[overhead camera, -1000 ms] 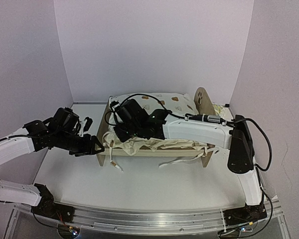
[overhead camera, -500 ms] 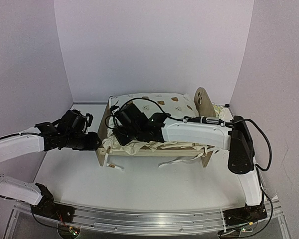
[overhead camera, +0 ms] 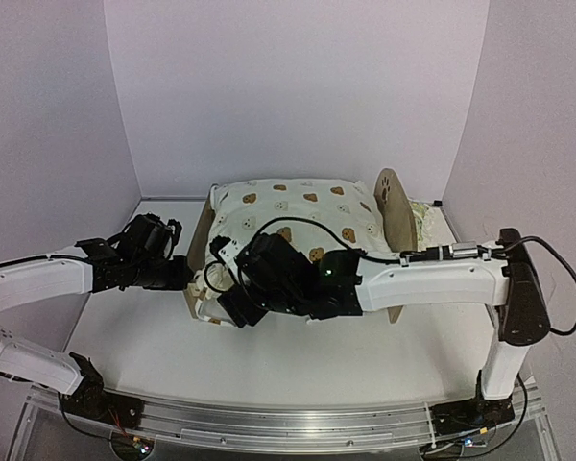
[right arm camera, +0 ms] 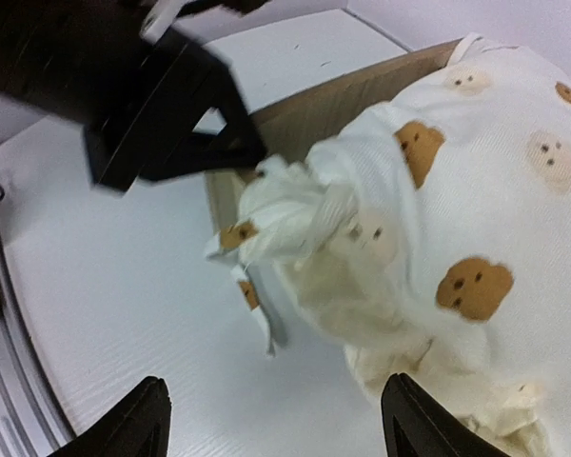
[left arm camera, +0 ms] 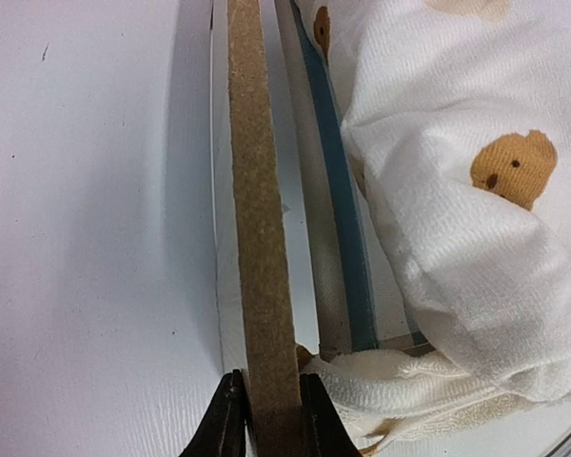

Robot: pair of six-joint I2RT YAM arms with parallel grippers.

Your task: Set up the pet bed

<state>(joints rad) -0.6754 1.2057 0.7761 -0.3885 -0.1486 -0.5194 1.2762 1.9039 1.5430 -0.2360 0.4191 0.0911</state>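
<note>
Clamping pet bed [left arm camera: 260, 219] board, left tool [left arm camera: 269, 421]; right tool [right arm camera: 276, 424] spread.

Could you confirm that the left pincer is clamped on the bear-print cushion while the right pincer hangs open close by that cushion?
Not quite. The left wrist view shows the left pincer clamped on the pet bed at its wooden end board, not on the bear-print cushion. The right pincer does hang open close by that cushion.

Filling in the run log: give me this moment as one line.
left gripper: jaws clamped on pet bed end board | right gripper: jaws open, empty | cushion: lying on pet bed
</note>
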